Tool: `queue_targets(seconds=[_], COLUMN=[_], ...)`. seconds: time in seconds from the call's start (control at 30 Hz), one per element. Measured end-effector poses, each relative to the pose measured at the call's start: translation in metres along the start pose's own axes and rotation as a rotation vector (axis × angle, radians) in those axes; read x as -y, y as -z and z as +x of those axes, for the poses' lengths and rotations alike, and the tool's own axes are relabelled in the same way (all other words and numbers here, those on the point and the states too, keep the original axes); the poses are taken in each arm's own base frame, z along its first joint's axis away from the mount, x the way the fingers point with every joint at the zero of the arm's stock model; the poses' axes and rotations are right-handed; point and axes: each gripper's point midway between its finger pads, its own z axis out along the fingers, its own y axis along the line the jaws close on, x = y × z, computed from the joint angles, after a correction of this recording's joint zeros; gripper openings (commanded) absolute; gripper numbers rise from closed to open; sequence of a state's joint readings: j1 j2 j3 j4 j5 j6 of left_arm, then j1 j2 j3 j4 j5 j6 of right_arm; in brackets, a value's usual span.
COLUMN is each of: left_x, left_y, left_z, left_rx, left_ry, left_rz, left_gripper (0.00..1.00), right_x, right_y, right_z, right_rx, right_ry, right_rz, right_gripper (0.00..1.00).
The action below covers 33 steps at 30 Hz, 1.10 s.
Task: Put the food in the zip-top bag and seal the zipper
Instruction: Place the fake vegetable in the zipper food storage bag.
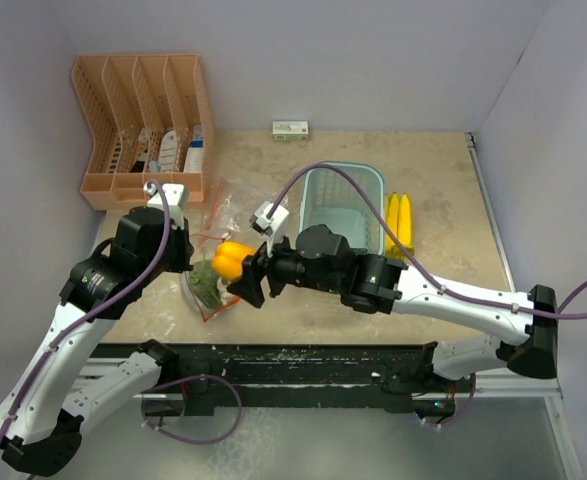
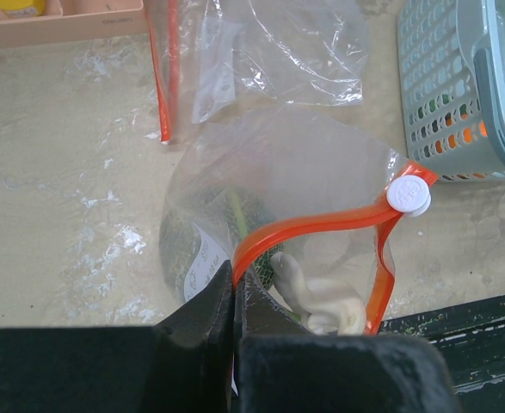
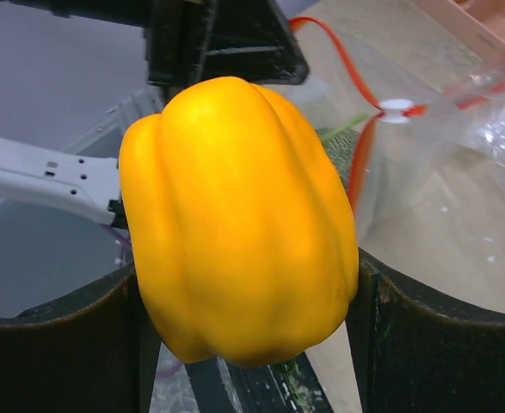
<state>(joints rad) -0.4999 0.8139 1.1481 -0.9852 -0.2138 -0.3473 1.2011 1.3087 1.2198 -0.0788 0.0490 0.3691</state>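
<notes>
My left gripper [image 2: 235,288] is shut on the orange zipper strip [image 2: 321,225] of the clear zip-top bag [image 2: 304,163], holding its mouth up off the table. Inside the bag lie a round green netted head [image 2: 192,245] and a pale white piece [image 2: 321,297]. A white slider [image 2: 409,194] sits at the strip's far end. My right gripper [image 3: 243,292] is shut on a yellow bell pepper [image 3: 239,215], gripped across its sides and held just in front of the bag's mouth [image 3: 364,155]. From above, the pepper [image 1: 233,260] hangs between both grippers over the bag [image 1: 208,292].
A light blue mesh basket [image 1: 345,200] stands behind my right arm, with yellow bananas [image 1: 400,222] on its right. A peach desk organizer [image 1: 138,130] fills the back left corner. A small box [image 1: 291,129] lies at the back wall. A second clear bag [image 2: 269,52] lies flat beyond the held one.
</notes>
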Motion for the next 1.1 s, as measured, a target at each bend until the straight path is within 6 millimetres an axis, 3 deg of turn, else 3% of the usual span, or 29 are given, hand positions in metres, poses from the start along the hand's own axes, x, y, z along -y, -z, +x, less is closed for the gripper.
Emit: queue_targets(seconds=[0.1, 0.2, 0.37, 0.47, 0.6, 0.73, 0.87, 1.1], left_x=[0.0, 0.0, 0.0, 0.0, 0.003, 0.001, -0.002, 0.004], left_y=[0.0, 0.0, 0.001, 0.001, 0.002, 0.002, 0.003, 0.004], left_z=[0.0, 0.0, 0.0, 0.0, 0.0, -0.007, -0.013, -0.005], left_rx=[0.0, 0.001, 0.003, 0.005, 0.003, 0.034, 0.062, 0.028], left_ry=[0.0, 0.0, 0.001, 0.002, 0.003, 0.01, 0.018, 0.017], left_rz=[0.0, 0.0, 0.002, 0.005, 0.018, 0.008, -0.006, 0.026], left_gripper=[0.0, 0.0, 0.0, 0.0, 0.0, 0.0, 0.0, 0.0], right_x=[-0.016, -0.02, -0.006, 0.001, 0.006, 0.012, 0.023, 0.035], right_y=[-0.01, -0.031, -0.068, -0.08, -0.093, -0.102, -0.11, -0.109], right_z=[0.003, 0.019, 0.066, 0.082, 0.07, 0.046, 0.042, 0.033], right_rx=[0.0, -0.04, -0.151, -0.192, -0.168, -0.133, -0.149, -0.121], right_ry=[0.009, 0.011, -0.001, -0.024, -0.063, -0.079, -0.067, -0.076], right_rz=[-0.061, -0.082, -0.029, 0.009, 0.075, 0.165, 0.274, 0.332], right_gripper=[0.31, 0.31, 0.31, 0.32, 0.43, 0.73, 0.98, 0.99])
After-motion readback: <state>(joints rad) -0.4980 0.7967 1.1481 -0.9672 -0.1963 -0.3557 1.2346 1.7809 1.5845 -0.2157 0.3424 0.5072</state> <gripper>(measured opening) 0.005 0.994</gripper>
